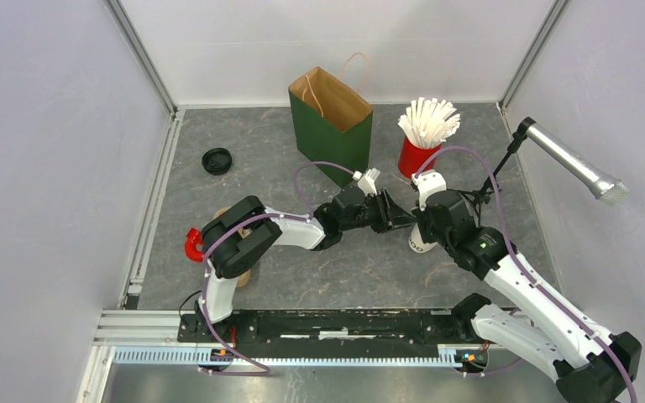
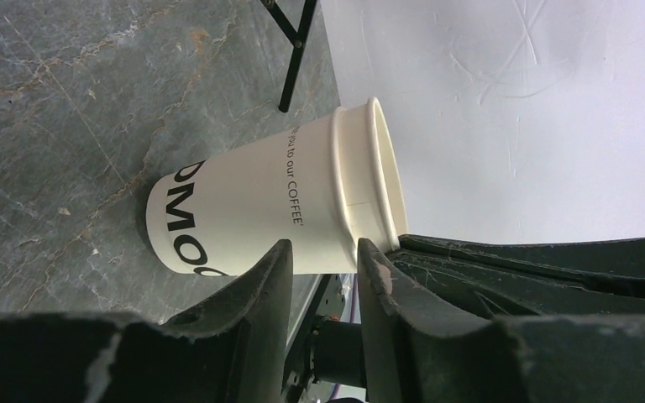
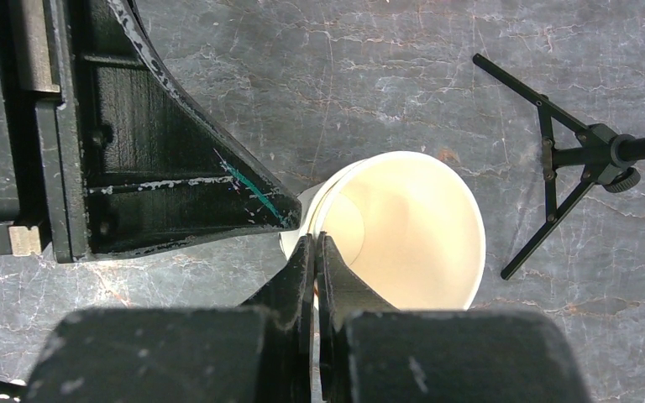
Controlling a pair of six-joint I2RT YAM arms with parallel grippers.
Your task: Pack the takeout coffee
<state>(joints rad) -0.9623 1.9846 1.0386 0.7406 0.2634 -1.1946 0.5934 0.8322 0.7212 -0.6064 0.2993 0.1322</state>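
Pinching rim of lidless paper cup point(image 3: 411, 227) with right end effector point(image 3: 315, 252), clamped closed; left end effector point(image 2: 325, 249) part-open, cup wall just beyond tips.

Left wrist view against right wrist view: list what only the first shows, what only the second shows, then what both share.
Only the left wrist: the printed side of the white paper cup, with black lettering along it, and the white wall behind. Only the right wrist: the cup's lidless tan inside from above, with the right gripper shut on its rim. Both: the cup, the open left gripper with its tips against the cup's side, the grey marbled table and a black tripod stand.
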